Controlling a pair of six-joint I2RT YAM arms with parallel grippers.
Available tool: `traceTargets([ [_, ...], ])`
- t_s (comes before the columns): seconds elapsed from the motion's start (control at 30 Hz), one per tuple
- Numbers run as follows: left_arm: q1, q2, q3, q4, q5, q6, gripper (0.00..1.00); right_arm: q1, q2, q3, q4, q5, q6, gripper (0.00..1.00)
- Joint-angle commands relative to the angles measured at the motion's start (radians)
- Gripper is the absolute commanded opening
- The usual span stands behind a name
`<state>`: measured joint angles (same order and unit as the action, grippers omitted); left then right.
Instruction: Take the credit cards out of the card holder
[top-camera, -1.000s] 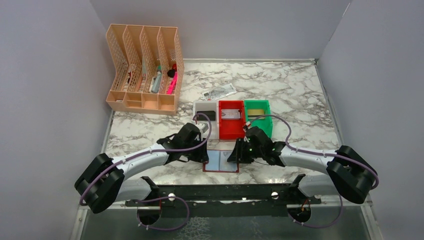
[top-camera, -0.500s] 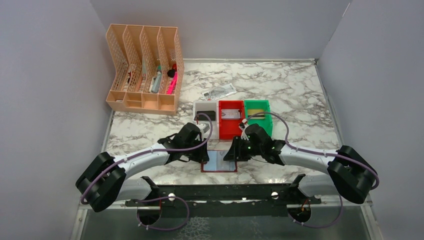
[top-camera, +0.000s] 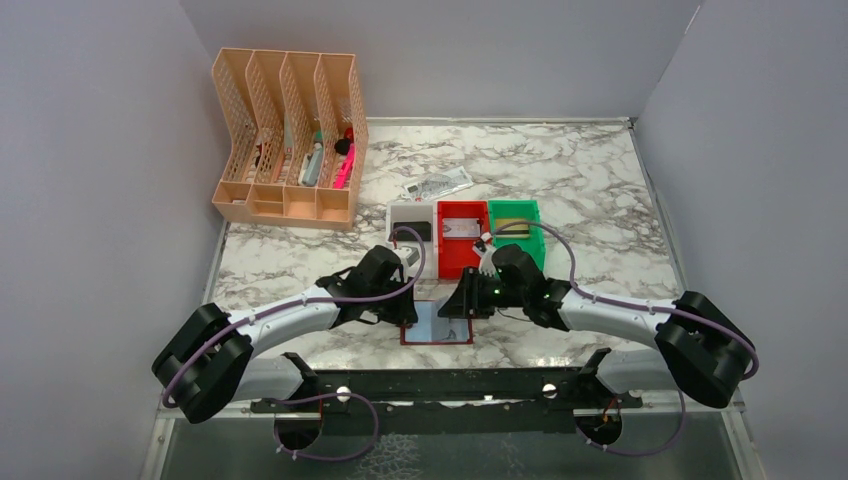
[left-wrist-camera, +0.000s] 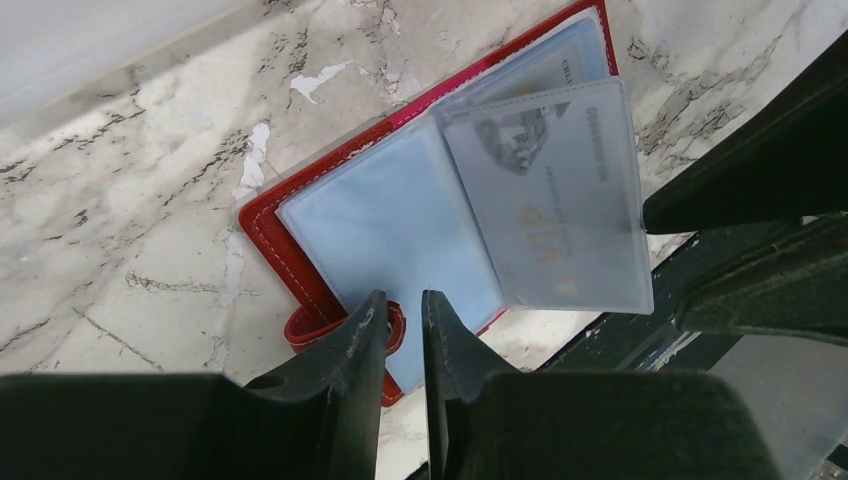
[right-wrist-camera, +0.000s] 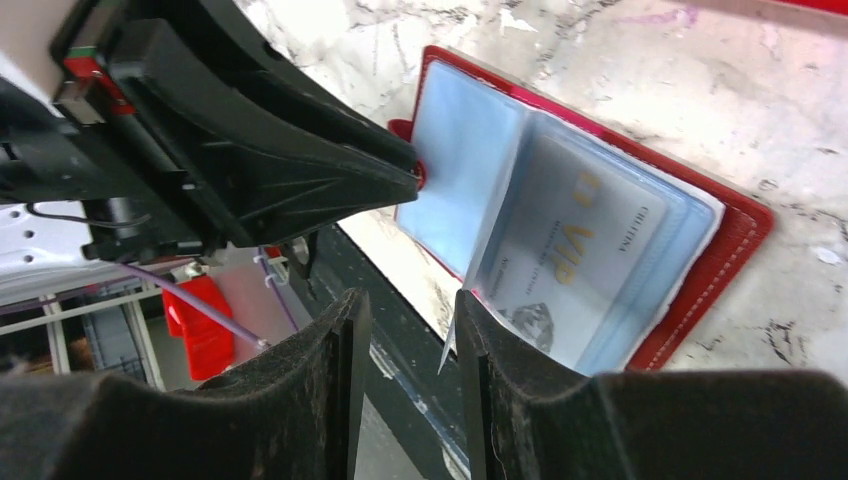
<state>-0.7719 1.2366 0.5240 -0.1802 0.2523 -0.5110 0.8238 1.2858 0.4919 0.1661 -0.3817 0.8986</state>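
My left gripper (left-wrist-camera: 402, 325), fingers pressed nearly together on the side tab (left-wrist-camera: 300, 328), pins the open card holder (left-wrist-camera: 262, 222) to the table. My right gripper (right-wrist-camera: 412, 345), fingers slightly spread, straddles a raised clear sleeve's (right-wrist-camera: 500, 250) free edge. The pale card (right-wrist-camera: 585, 235) inside lies just beyond those fingertips, its long side running away from them, so the right arm looks best placed to draw it.

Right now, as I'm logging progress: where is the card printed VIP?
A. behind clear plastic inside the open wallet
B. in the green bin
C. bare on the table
A: the card shows through clear plastic inside the open wallet, so it is not yet out.
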Motion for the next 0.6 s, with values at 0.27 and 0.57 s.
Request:
traceTargets([
  [0.27,-0.003,-0.069,-0.014,0.028,0.0,-0.018,0.21,0.009,0.061,0.029,0.146,-0.108,0.046,0.42],
  [0.57,-0.002,-0.091,-0.028,0.017,-0.035,-0.035,0.19,0.043,0.129,0.088,0.162,-0.114,0.046,0.43],
])
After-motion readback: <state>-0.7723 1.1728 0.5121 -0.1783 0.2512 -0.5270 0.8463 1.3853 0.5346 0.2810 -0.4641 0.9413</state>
